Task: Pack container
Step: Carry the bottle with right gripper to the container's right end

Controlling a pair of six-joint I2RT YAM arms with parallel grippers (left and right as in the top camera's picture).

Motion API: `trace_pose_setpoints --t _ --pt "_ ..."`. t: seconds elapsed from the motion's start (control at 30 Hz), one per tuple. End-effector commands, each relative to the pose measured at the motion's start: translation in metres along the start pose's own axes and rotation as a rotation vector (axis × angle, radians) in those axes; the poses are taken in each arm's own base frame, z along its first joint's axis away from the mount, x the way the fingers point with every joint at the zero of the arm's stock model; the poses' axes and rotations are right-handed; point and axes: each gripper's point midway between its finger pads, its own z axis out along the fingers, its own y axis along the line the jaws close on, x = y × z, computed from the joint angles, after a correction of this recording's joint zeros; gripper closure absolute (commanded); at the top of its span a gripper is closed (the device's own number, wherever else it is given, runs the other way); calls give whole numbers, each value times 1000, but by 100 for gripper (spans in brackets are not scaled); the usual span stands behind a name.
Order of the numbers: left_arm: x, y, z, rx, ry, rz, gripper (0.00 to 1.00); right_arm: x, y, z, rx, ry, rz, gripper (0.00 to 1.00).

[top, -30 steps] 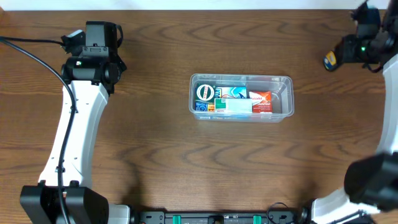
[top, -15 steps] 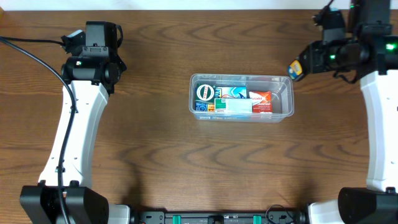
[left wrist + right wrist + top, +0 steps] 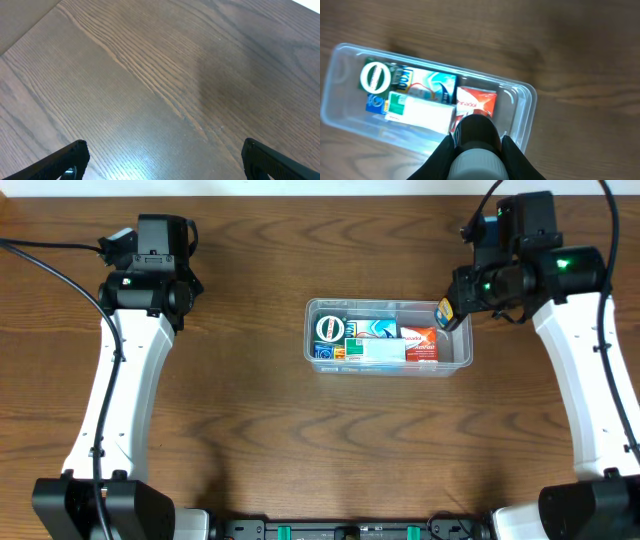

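The clear plastic container (image 3: pixel 461 338) sits mid-table and holds several small boxes: a blue one with a green-and-white round label (image 3: pixel 329 330), a white-and-green one (image 3: pixel 375 351) and a red one (image 3: pixel 421 343). It also shows in the right wrist view (image 3: pixel 527 107). My right gripper (image 3: pixel 449 311) is shut on a small dark bottle with a white cap (image 3: pixel 477 142) and holds it over the container's right end, above the red box (image 3: pixel 479 101). My left gripper (image 3: pixel 162 162) is open and empty over bare wood at the far left.
The brown wooden table (image 3: pixel 300 440) runs to a pale edge at the back. My left arm (image 3: pixel 120 380) lies along the left side, my right arm (image 3: pixel 590 380) along the right.
My right gripper has carried the bottle from the far right corner leftward, to just over the container's right end. The left arm has not moved.
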Motion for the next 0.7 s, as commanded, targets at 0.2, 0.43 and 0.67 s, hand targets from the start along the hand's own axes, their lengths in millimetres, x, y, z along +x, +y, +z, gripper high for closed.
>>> trace_pose_setpoints --t 0.2,0.43,0.67 --pt "-5 4 -3 -11 -15 2 2 22 -20 40 111 40 90 83" --pt "-5 4 -3 -11 -15 2 2 33 -28 56 144 47 124 83" --pt "-5 4 -3 -11 -15 2 2 42 -31 73 195 41 119 84"
